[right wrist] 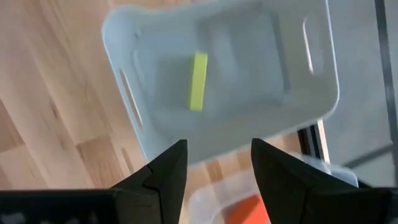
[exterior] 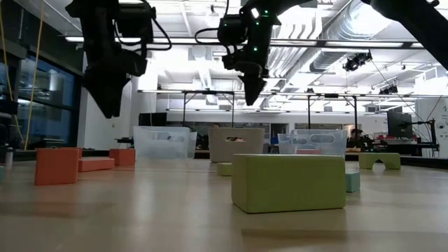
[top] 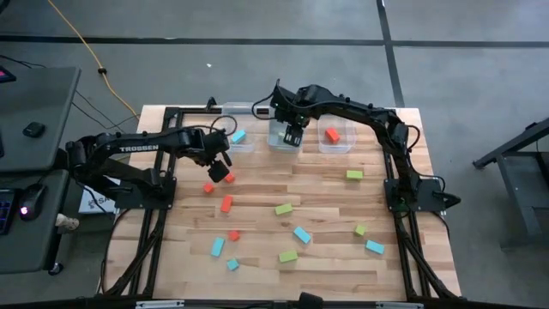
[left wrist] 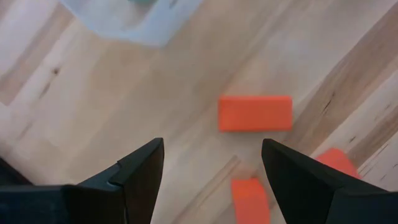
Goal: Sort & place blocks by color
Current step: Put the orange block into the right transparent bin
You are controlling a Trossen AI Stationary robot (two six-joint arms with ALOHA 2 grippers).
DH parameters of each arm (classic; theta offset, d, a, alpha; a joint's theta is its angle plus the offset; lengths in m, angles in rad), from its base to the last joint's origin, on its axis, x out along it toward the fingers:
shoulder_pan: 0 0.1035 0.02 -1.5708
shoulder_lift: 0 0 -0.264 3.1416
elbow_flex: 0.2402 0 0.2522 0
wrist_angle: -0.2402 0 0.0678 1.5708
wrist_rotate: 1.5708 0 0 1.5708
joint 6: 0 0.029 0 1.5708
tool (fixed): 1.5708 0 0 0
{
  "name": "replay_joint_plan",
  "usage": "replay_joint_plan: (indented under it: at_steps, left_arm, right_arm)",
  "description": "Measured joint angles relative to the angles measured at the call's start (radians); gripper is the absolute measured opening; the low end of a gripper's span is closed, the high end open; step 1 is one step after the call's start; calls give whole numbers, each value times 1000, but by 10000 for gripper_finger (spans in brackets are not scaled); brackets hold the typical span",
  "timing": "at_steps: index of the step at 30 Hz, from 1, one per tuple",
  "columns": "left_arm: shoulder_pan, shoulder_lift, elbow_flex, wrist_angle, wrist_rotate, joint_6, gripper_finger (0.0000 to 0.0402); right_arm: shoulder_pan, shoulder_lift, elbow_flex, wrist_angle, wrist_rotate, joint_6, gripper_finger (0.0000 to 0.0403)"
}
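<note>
Table (top: 326, 257): a pale wooden top is seen from above, with loose blocks scattered over its middle and near part.
Bins (top: 284, 136): 3 clear plastic bins are lined up along the far edge; a blue block (top: 238, 136) lies in the left one, a lime block (right wrist: 198, 81) in the middle one, and a red-orange block (top: 332, 134) in the right one.
Right gripper (top: 292, 137): it is held over the middle bin, jaws apart and empty, with the lime block lying in the bin beneath it.
Left gripper (top: 221, 165): it is raised above the table just in front of the left bin, fingers part open, nothing between them.
Loose blocks: about 12 are left on the wood, so the sort is judged well short of half done.
Nearest target: a red-orange bar (left wrist: 255, 113) is seen lying flat ahead of the left fingers, with 2 more red-orange blocks (left wrist: 250, 199) close by it.
Step in hand: a pick of the red-orange bar by the left gripper is judged likely.
Doing it well: the jaws should be centred across the bar's short side, lowered straight, and kept clear of the neighbouring blocks so none is nudged.
</note>
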Motion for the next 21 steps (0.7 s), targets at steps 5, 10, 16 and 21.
replay_joint_plan:
  at_steps: [5, 10, 16, 21]
  left_arm:
    - [-37, 0, -34, -6, -2, -48, 252]
    - [-74, 0, -63, -6, -2, -99, 252]
    - [-122, 0, -100, -9, 15, -154, 252]
    - [-164, 0, -101, -19, 8, -210, 252]
  right_arm:
    - [12, 0, 0, -37, 27, 11, 169]
    - [15, 0, 0, -36, 27, 11, 169]
    - [15, 0, 0, -35, 27, 9, 169]
    - [15, 0, 0, -28, 27, 9, 169]
